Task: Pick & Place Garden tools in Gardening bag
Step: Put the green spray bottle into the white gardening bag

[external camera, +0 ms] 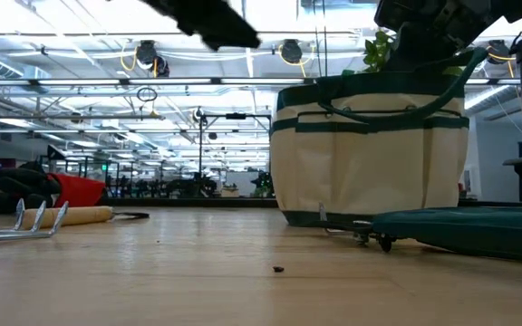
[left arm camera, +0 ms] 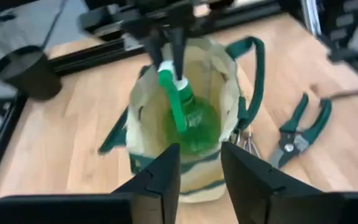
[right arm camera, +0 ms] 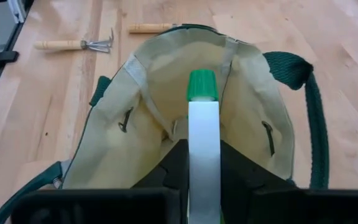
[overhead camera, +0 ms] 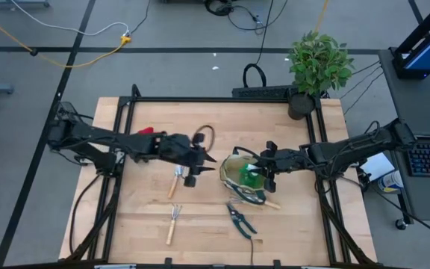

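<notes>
Nearest the front edge of the light wooden table (overhead camera: 290,224) lie two tools: a small wooden-handled metal fork (overhead camera: 172,222) on the left and green-and-black-handled pruning shears (overhead camera: 240,219) to its right, well apart from each other. The shears rest just in front of the small round beige fabric gardening bag with dark green trim (overhead camera: 239,179), whose dark green loop handles (right arm camera: 304,106) flop over its sides.

Farther in, the bag stands upright near the table's middle. The right hand (overhead camera: 269,170) hangs over the bag's open mouth, its fingers clenched on a green translucent spray bottle with a white neck and green nozzle (left arm camera: 188,115), which hangs down inside the bag. From the right wrist, the bottle's white part stands between the two dark fingers (right arm camera: 173,168) with the green cap (right arm camera: 202,85) pointing into the bag.

To the bag's left, the left hand (overhead camera: 193,170) hovers above the table with its fingers (left arm camera: 160,177) spread apart and nothing between them, facing the bag. A wooden-handled trowel (overhead camera: 175,181) lies beneath that arm. Beyond it, a small red item (overhead camera: 147,132) lies by the left arm, and a dark loop (overhead camera: 204,137) of cable sits on the left hand.

At the far right corner stands a potted green plant (overhead camera: 318,63).
</notes>
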You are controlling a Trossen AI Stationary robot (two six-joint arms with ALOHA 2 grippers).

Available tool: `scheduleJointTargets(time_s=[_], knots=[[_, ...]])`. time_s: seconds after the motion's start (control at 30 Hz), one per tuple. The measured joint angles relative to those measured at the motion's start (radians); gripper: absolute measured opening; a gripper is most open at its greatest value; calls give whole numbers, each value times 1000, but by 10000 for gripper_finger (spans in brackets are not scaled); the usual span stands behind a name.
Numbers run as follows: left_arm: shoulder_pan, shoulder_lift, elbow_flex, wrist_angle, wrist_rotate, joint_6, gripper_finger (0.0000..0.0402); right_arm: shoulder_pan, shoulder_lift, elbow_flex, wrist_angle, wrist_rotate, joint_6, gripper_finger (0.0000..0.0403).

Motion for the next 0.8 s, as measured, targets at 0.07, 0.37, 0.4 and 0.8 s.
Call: scheduleJointTargets(time_s=[0.07,0.37,0.4,0.8], knots=[[0,53,58,-60,23,61,115,0,0,0,-3,-1,-1,48],[-10,246,227,-176,56,421,191,0,0,0,-15,-1,-2,48],[-13,259,231,-182,55,453,202,0,0,0,-15,-1,-2,48],[-23,310,243,-232,-6,547,234,0,0,0,-20,0,0,49]])
